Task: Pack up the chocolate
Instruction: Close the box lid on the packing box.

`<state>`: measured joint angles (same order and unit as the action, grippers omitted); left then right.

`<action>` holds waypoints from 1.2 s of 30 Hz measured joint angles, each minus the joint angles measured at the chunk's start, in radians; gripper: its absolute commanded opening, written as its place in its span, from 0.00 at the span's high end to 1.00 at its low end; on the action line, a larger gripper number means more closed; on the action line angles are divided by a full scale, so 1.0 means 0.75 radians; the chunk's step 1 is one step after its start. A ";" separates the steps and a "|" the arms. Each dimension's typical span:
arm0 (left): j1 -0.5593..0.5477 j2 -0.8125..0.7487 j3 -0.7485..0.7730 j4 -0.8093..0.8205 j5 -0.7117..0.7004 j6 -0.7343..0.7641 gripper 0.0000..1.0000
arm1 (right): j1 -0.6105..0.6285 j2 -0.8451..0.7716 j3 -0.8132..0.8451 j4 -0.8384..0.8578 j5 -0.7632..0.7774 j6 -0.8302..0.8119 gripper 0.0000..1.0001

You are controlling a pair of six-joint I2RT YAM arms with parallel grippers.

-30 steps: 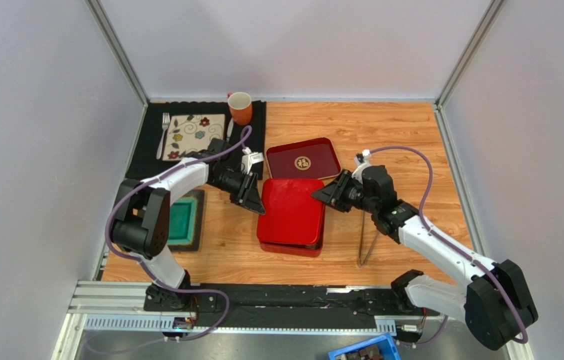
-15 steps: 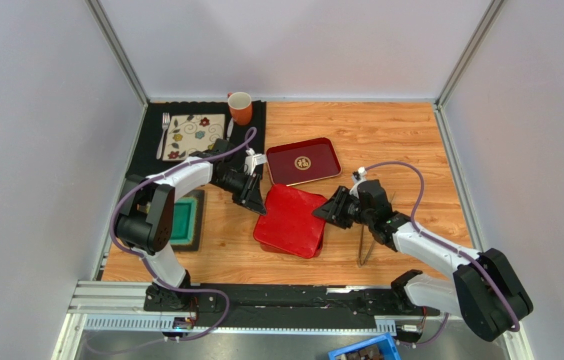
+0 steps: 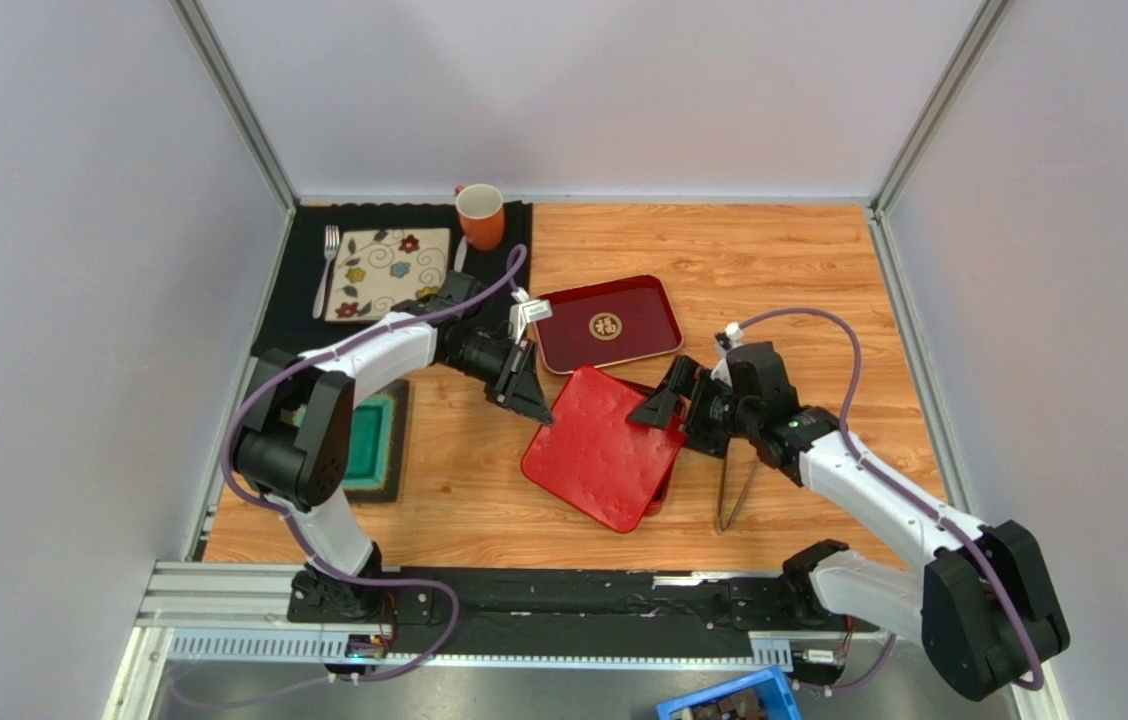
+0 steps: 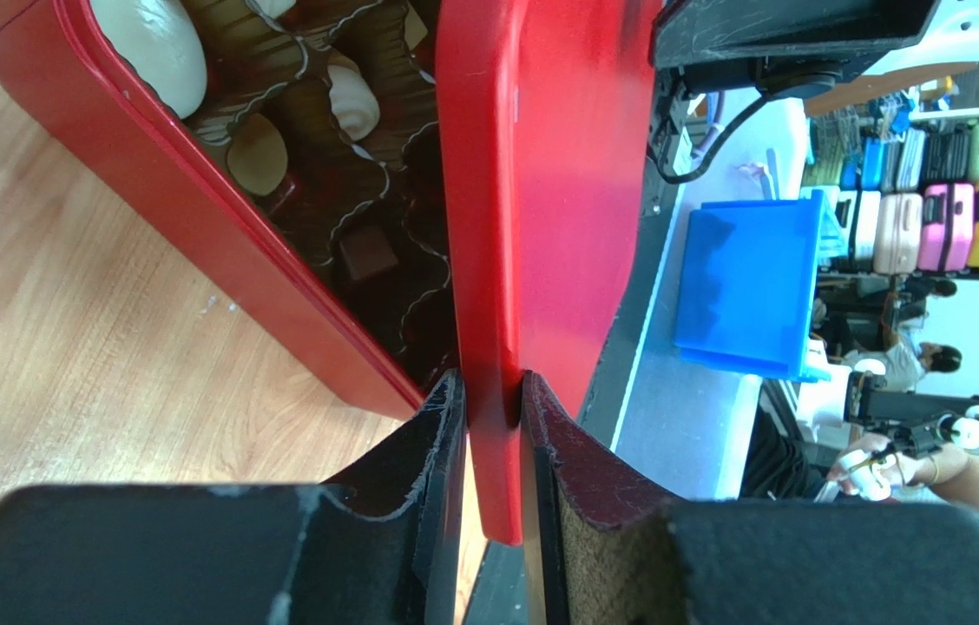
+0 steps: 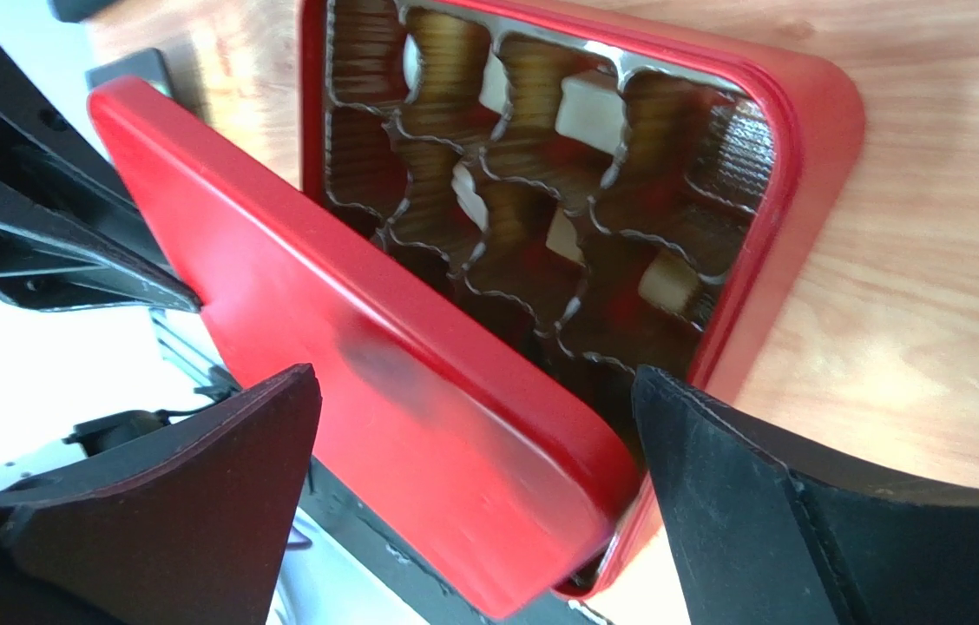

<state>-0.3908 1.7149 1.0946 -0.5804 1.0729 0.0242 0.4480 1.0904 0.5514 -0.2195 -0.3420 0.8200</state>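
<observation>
The chocolate, cream pieces [image 4: 156, 52] and a dark square [image 4: 364, 254], lies in the gridded cells of the red box [image 4: 130, 143]. The right wrist view shows white pieces [image 5: 586, 111] in those cells too. My left gripper [image 4: 495, 391] is shut on the edge of the red lid [image 4: 534, 195], which is tilted up off the box. In the top view the lid [image 3: 608, 450] sits skewed over the box, with the left gripper [image 3: 533, 402] at its far left corner. My right gripper [image 5: 475, 380] is open, its fingers either side of the lid's [image 5: 351, 339] near corner and the box rim [image 5: 808, 169].
A dark red tray with a gold emblem [image 3: 605, 323] lies just behind the box. Metal tongs [image 3: 736, 480] rest on the wood to the right. A black mat at the back left holds an orange mug [image 3: 480, 215], a flowered plate [image 3: 387, 270] and a fork [image 3: 328, 270]. A green pad [image 3: 363, 438] lies at the left.
The lid lay flat and square on the box; now it is turned and tipped up in the left gripper. The right gripper has opened wide and let go of it.
</observation>
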 measured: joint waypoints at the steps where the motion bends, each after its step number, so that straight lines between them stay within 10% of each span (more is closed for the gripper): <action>1: -0.001 0.000 -0.003 0.003 0.001 -0.001 0.77 | -0.002 0.000 0.017 -0.038 0.004 -0.013 0.00; 15: 0.019 0.001 -0.115 0.097 0.030 -0.147 0.83 | -0.094 -0.062 0.328 -0.436 0.109 -0.214 0.00; 36: 0.061 0.070 -0.181 0.333 0.122 -0.537 0.84 | -0.259 0.457 0.385 -0.289 0.245 -0.236 0.36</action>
<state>-0.3450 1.7676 0.9592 -0.3305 1.1645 -0.3782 0.2539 1.4330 0.8398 -0.4366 -0.1581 0.6430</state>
